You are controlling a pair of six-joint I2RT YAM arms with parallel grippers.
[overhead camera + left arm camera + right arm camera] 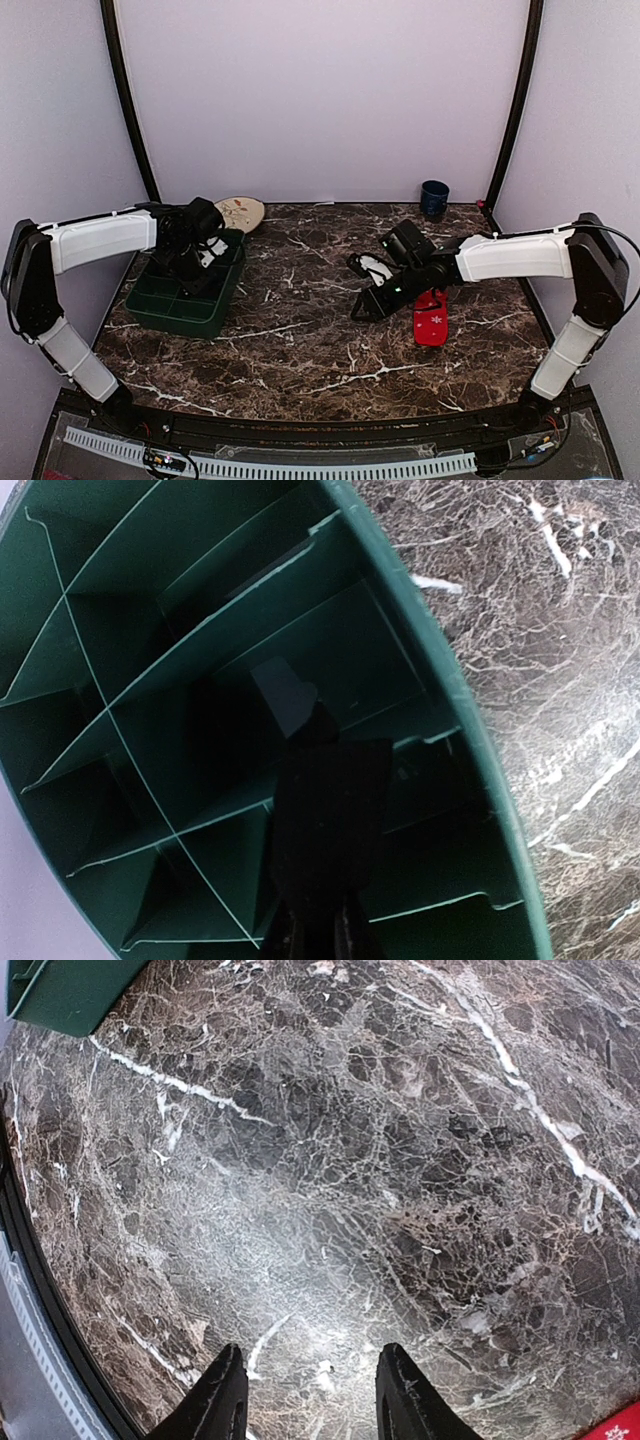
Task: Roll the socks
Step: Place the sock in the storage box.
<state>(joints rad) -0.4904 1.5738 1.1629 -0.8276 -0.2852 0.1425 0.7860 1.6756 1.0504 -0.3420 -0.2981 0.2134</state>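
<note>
Low right of centre in the top view, the right gripper [312, 1355] stands part open and empty over bare table [300, 350], with the red sock [431, 318] just beside it to the right. Closing here would likely pinch nothing or scrape marble. The red sock lies partly under the arm, and a sweep could drag it. At left, the left gripper [325, 780] is closed inside the tray [165, 312]; lifting carelessly could snag a divider [240, 650]. At the back stand a cup [434, 198] and a plate [240, 212], well clear
</note>
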